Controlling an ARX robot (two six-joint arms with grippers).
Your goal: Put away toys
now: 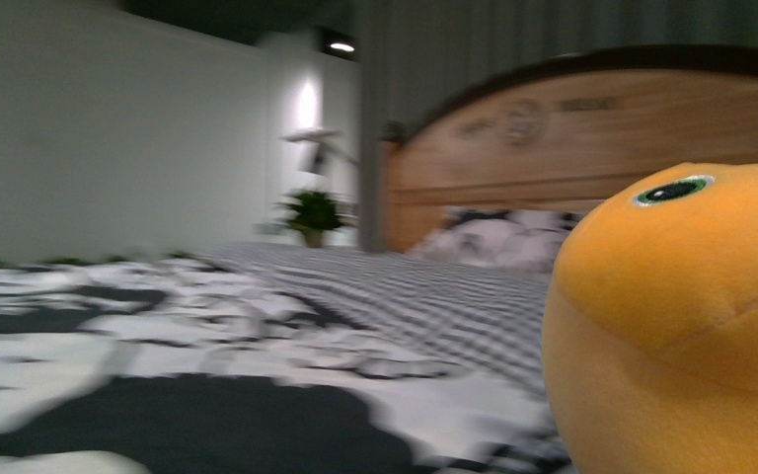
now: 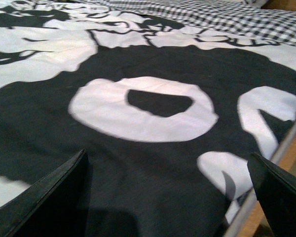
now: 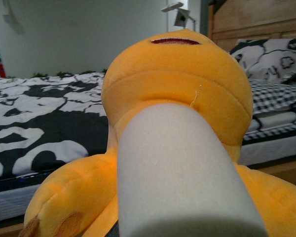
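Note:
The orange-yellow plush toy fills the lower right of the front view, its dark glossy eye up near the top. In the right wrist view the plush toy fills the middle, with a cream-white underside and an orange paw. My right gripper is shut on the plush toy and holds it up off the bed; its fingers are hidden behind the plush. My left gripper is open and empty, its two dark fingers low over the black-and-white bedspread, near the bed's edge.
The bed has a black-and-white patterned cover, a checked sheet, a pillow and a wooden headboard. A potted plant and a lamp stand by the far wall. The wooden bed frame runs along the edge.

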